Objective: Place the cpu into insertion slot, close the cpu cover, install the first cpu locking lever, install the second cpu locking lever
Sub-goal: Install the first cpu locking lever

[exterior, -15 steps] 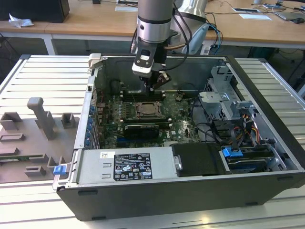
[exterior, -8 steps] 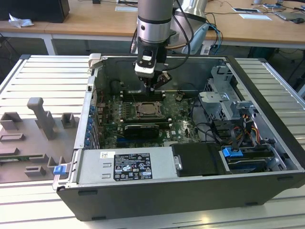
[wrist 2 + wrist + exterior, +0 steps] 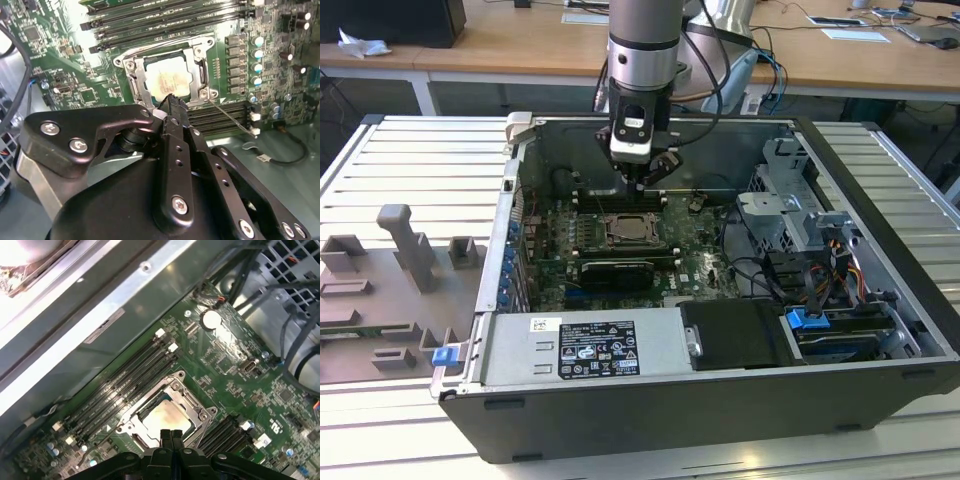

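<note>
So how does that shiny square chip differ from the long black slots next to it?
The cpu is a pale silvery square; the memory slots are long, narrow and black. The cpu is single; the slots lie in parallel rows on two sides of it. The cpu cover frames the cpu; the slots have white end clips. Both lie flat on the green board.
</note>
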`<state>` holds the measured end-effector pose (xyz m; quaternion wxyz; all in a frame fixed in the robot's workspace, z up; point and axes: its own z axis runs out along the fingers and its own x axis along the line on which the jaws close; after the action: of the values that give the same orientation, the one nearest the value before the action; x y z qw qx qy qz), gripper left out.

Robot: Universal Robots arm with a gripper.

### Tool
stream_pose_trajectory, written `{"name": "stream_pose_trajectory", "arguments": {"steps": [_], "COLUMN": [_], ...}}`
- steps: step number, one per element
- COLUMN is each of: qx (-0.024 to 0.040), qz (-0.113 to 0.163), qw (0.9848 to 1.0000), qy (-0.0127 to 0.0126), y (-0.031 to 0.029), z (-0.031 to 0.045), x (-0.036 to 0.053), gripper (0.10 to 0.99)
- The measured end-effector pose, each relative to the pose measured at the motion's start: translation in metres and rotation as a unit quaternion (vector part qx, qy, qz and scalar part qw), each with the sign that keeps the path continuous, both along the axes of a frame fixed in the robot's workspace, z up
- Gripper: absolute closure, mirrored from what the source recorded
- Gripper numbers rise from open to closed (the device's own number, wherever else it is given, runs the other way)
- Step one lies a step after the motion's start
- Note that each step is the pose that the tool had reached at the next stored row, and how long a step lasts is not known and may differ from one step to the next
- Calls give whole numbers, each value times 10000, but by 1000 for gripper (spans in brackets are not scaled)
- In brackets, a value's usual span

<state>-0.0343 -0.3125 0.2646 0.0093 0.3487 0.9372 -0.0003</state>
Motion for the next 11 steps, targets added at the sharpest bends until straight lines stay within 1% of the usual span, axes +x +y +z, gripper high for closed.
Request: {"name": "stream_pose_trajectory", "arguments": {"steps": [3,6,7,8,11], "qx": [0,0,0,0,0], "qz": [238,479,592,754,993], "qw": [9997,9989,9982,9972,9951], "qy": [0,0,0,0,0], "y": [0,0,0,0,0], "z": [0,0,0,0,0], "x": [0,0,0,0,0], "gripper": [980,980,980,980,980]}}
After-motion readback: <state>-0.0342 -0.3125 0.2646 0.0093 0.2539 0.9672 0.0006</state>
